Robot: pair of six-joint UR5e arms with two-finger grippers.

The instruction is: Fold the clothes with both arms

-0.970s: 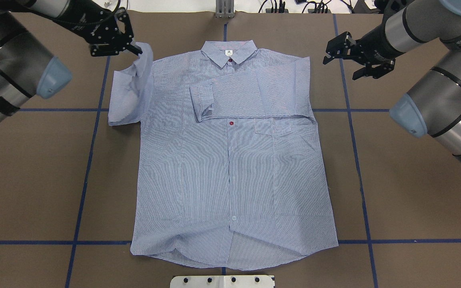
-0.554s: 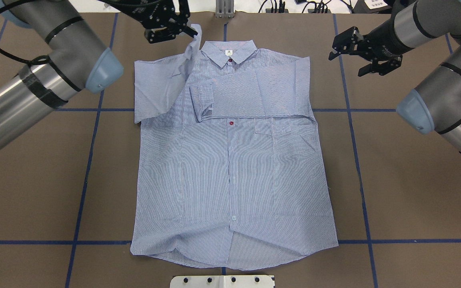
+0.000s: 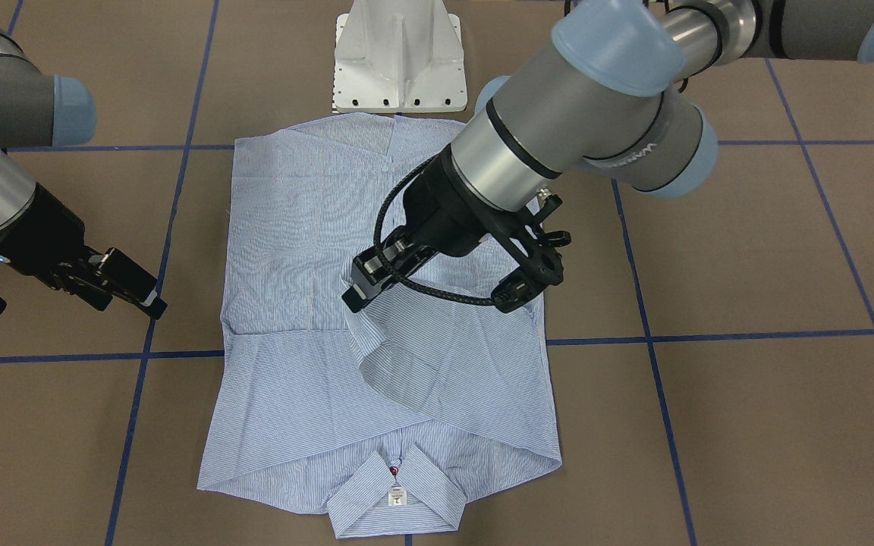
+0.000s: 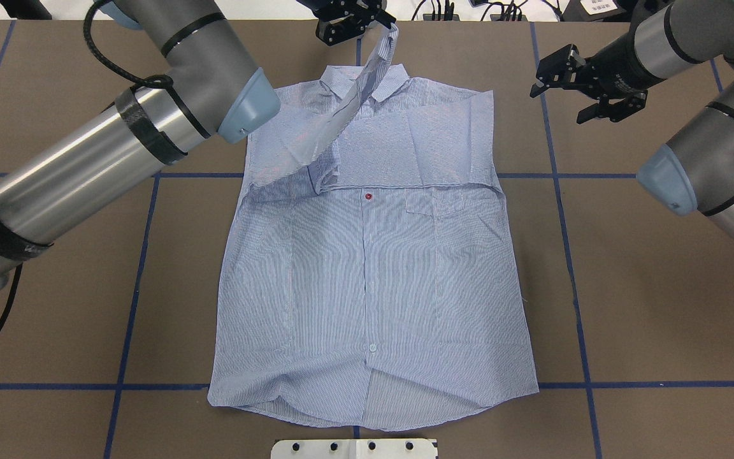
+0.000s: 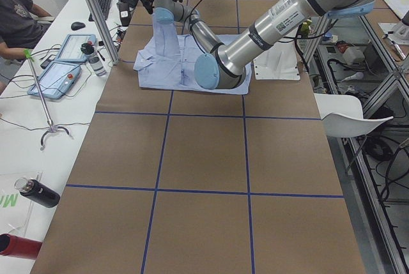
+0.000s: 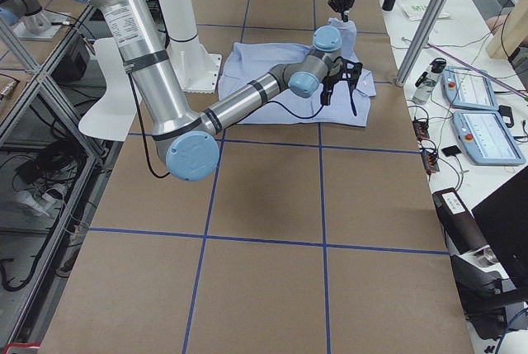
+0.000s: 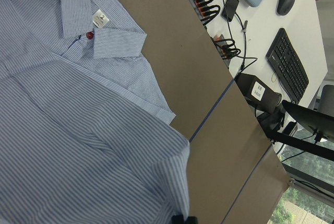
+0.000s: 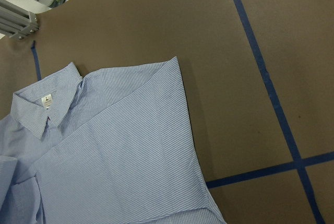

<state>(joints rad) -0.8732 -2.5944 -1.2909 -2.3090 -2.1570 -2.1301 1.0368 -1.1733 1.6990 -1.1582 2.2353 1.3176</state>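
Black left gripper (image 3: 353,296), clenched on the cuff end of one sleeve (image 4: 349,111), raised high over the collar (image 3: 395,493) at the far end. Light-blue striped shirt (image 4: 373,287) front-up and flat on the brown tabletop (image 4: 660,319), with the held sleeve slanting up from its shoulder across the chest. Other sleeve (image 4: 418,143) folded flat across the chest, cuff past the button line. Right gripper (image 4: 558,102) spread wide and empty, hovering beside the shirt's shoulder edge, apart from the cloth. Hem just beside the white pedestal base (image 4: 354,448). Straight side edges; broad bare tabletop to either side, crossed by blue tape lines (image 4: 131,287).
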